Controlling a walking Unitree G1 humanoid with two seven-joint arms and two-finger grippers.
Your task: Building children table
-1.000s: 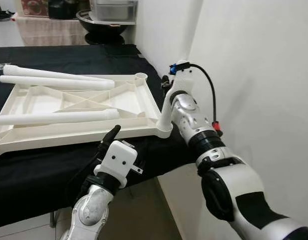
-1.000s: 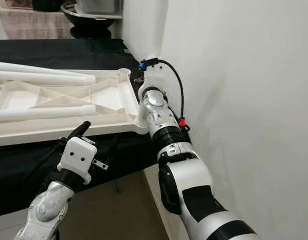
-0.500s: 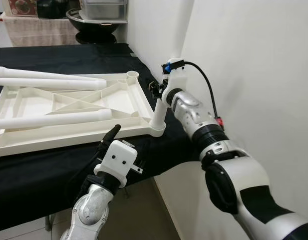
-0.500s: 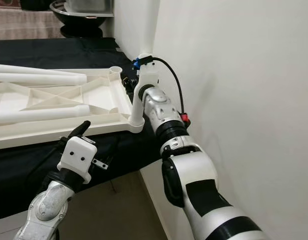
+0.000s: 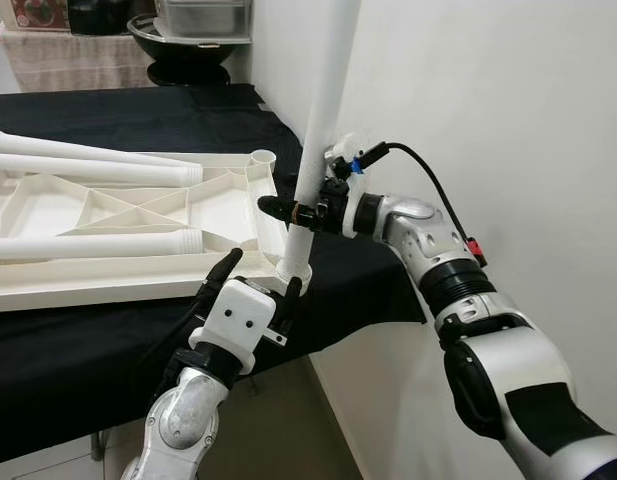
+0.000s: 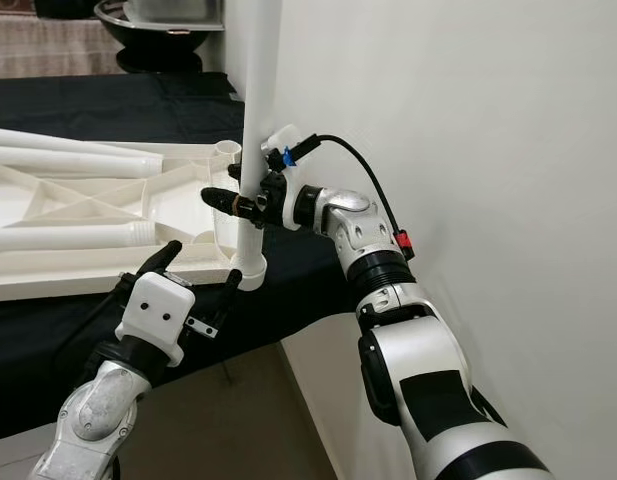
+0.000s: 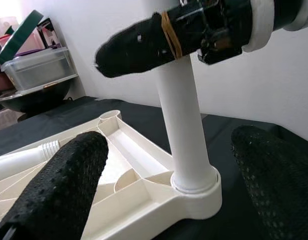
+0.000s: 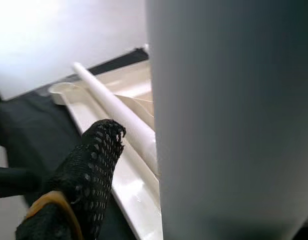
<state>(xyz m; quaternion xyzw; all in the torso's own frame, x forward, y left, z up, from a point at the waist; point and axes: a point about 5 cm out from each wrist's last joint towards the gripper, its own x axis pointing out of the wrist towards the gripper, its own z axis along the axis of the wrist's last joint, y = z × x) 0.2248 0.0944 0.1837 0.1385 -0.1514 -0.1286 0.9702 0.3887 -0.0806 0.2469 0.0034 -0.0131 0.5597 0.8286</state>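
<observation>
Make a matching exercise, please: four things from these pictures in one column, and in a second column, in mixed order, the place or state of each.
Things:
1. upright table leg
2. right gripper
3. left gripper
4. three loose table legs

Places or states:
A. open, at the near corner of the tabletop
B. lying across the upside-down tabletop
C. standing in the near corner socket
D. around the upright table leg

Pairs: 1-C, 2-D, 3-A, 4-B

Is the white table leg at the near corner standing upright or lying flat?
Upright, slightly tilted. The leg stands in the corner socket of the tabletop, with the right gripper around it.
</observation>
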